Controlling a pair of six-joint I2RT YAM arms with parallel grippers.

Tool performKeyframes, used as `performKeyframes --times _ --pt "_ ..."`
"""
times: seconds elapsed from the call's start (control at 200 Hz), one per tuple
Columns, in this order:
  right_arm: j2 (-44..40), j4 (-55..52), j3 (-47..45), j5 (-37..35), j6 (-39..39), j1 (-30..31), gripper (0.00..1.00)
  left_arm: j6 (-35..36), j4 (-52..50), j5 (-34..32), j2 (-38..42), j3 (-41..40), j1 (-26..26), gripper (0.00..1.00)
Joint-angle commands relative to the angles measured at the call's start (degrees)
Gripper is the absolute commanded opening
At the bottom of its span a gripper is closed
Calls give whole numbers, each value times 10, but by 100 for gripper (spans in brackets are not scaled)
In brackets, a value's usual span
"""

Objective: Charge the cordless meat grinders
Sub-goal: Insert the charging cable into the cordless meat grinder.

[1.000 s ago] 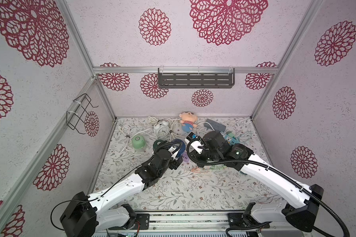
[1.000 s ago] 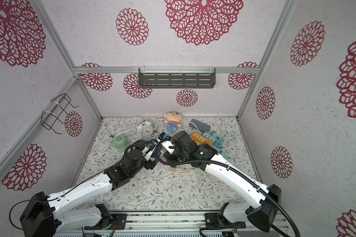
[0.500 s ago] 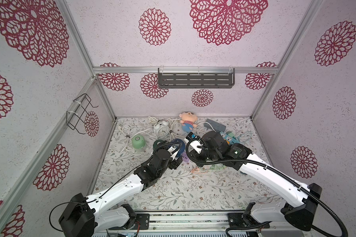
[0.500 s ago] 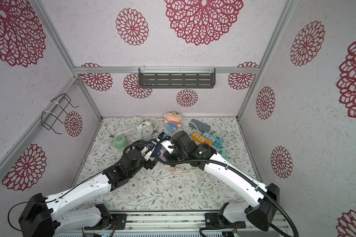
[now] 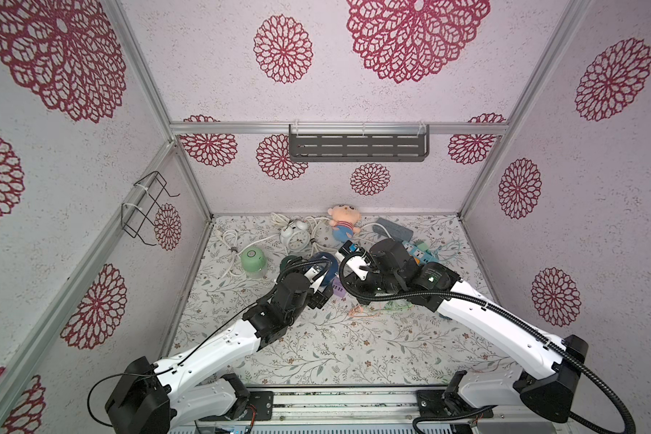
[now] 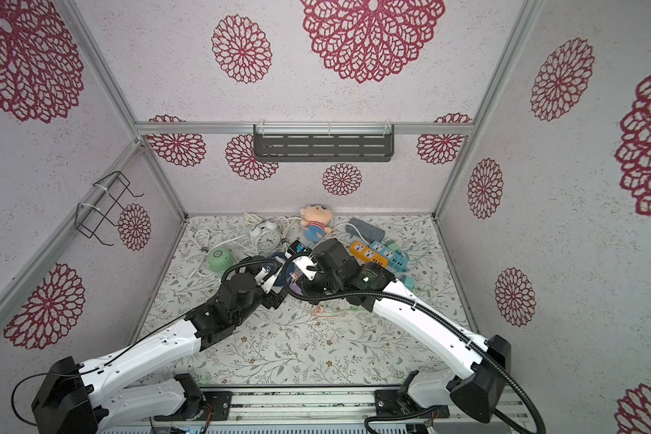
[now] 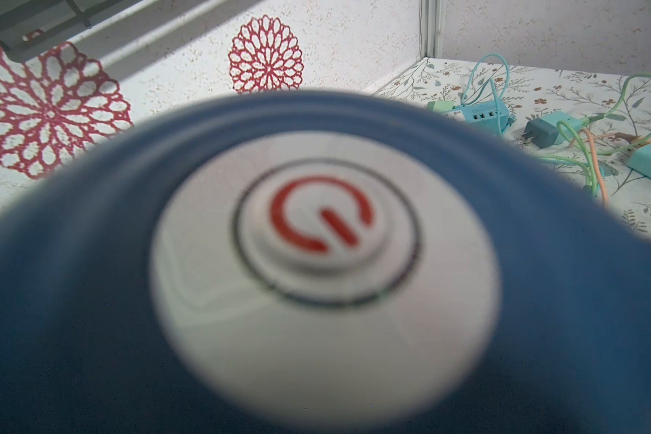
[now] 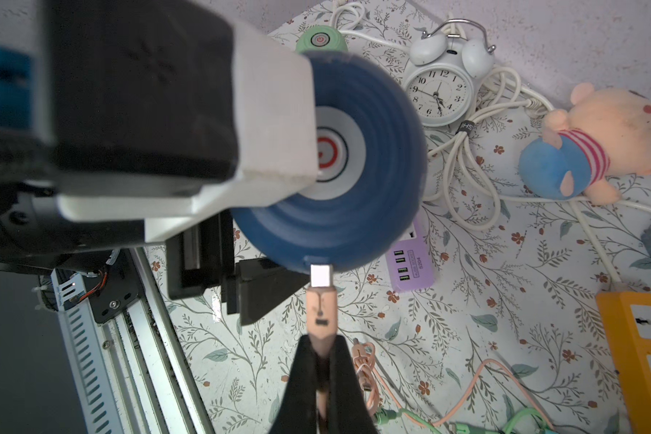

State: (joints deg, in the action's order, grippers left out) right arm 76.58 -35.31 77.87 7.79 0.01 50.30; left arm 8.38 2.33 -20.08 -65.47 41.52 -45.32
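Low at centre of the right wrist view, the right gripper is clamped on a peach cable plug, its silver tip meeting the rim of the navy blue domed meat grinder at mid-frame, which the left gripper grips with jaws wide.

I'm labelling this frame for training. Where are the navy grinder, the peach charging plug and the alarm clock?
navy grinder [image 8: 391,158]: right wrist view, on its ribbed blue dome.
peach charging plug [image 8: 320,308]: right wrist view, on its peach housing.
alarm clock [image 8: 437,96]: right wrist view, on its dial.
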Motion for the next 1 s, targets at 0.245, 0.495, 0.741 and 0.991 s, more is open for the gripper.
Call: performKeyframes --times 0.245,0.495,0.741,0.991 --pt "-5 20 8 12 9 1 0 5 49 2 20 -1 2 62" --pt "-2 24 13 22 12 1 0 -3 48 8 25 -6 1 61" --pt "1 33 12 31 18 -2 0 2 48 10 23 -7 -4 60" --pt "-1 45 13 59 29 -17 0 10 50 -1 18 -13 -18 59"
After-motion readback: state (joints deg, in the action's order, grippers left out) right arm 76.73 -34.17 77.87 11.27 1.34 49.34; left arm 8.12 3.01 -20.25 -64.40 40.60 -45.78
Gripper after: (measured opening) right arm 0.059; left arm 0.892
